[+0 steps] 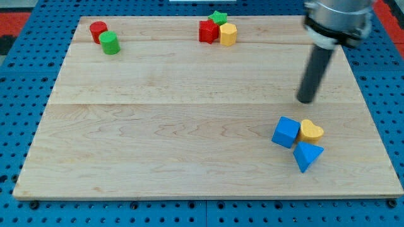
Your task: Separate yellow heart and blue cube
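Observation:
The yellow heart (311,130) lies at the view's lower right, touching the blue cube (286,132) on its left. A blue triangular block (307,155) sits just below both, touching them. My tip (306,101) is on the board a short way above the yellow heart and the blue cube, apart from them. The dark rod rises from it toward the view's top right.
A red cylinder (98,31) and a green cylinder (110,43) sit at the top left. A red block (207,31), a green star (218,17) and a yellow hexagonal block (228,34) cluster at the top middle. The wooden board (158,126) lies on a blue pegboard.

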`<state>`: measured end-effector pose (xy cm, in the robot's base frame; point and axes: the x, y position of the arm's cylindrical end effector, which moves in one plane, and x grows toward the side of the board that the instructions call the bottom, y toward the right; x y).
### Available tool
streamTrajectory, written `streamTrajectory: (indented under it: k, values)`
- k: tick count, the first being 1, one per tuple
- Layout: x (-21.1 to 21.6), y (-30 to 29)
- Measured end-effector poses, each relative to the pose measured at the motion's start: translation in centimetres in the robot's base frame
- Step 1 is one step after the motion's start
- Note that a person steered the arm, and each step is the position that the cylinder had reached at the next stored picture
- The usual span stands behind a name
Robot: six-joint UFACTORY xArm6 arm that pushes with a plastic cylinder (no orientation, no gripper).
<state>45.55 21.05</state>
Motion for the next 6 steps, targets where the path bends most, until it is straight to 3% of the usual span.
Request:
streamTrajectory:
  k: [1,2,4,6]
  values:
    - [4.8,5.2]
    - [6.9,3.4]
    - [6.2,-6.7]
    - [6.0,-13.3]
